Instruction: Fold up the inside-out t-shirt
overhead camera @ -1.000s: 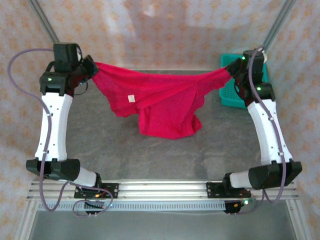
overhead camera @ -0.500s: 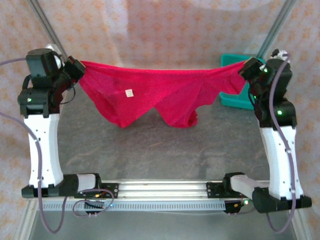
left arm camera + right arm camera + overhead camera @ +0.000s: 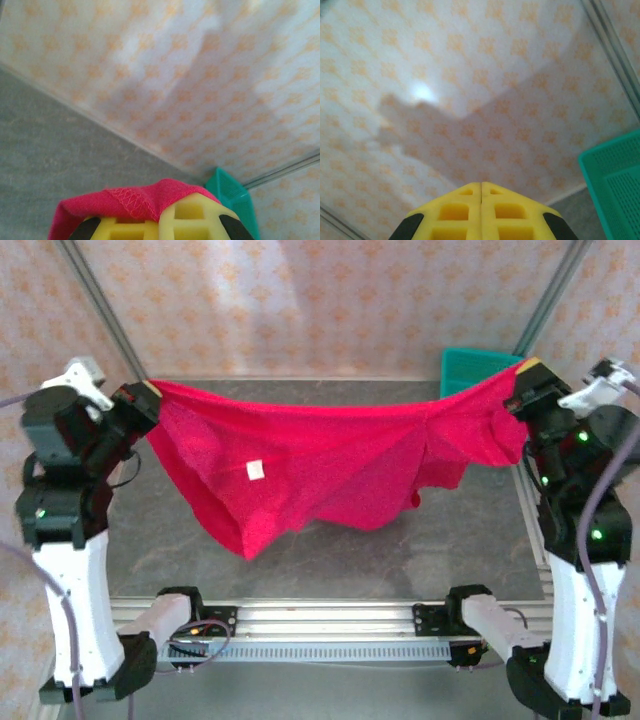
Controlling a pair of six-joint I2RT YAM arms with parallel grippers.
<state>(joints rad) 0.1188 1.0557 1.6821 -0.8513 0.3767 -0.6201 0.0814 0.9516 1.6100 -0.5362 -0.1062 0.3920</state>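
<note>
- Left arm stands upright; the left gripper (image 3: 143,400) is clamped on the t-shirt's (image 3: 320,455) left end.
- Right arm stands upright; the right gripper (image 3: 522,383) is clamped on the t-shirt's right end.

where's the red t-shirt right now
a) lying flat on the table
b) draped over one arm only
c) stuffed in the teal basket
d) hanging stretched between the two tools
d: the t-shirt hangs spread in the air, one top corner pinched in the left tool and the other in the right tool, with its middle sagging between them.
</note>
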